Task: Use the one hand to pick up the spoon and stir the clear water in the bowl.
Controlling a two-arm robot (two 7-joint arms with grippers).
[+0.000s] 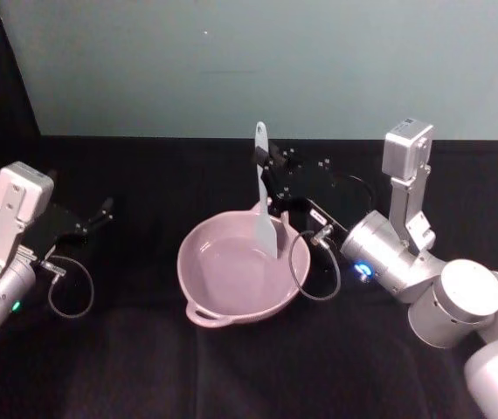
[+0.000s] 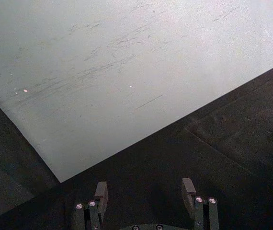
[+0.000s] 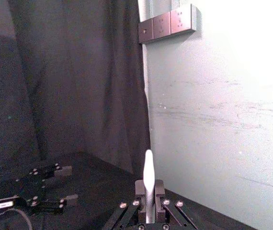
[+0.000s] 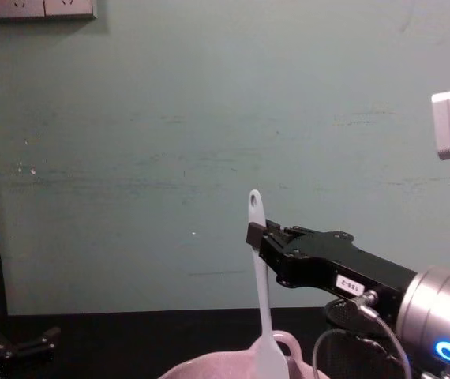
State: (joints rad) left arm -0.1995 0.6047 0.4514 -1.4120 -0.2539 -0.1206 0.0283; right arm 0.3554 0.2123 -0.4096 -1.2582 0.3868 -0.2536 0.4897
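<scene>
Holds spoon point(image 4: 262, 292) in right gripper point(image 4: 255, 235), jaws pinched on its upper handle. Keeps long axis near upright, hole end just above jaws, paddle head straight below, down inside bowl point(image 1: 188, 262). Needs, by the look of it, only small circles through the water. Leaves left gripper point(image 2: 146, 191) well apart, jaws wide, empty.

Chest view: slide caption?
Right gripper clamps the white spoon near-upright, paddle down in the pink bowl; left gripper parked open at lower left.
</scene>
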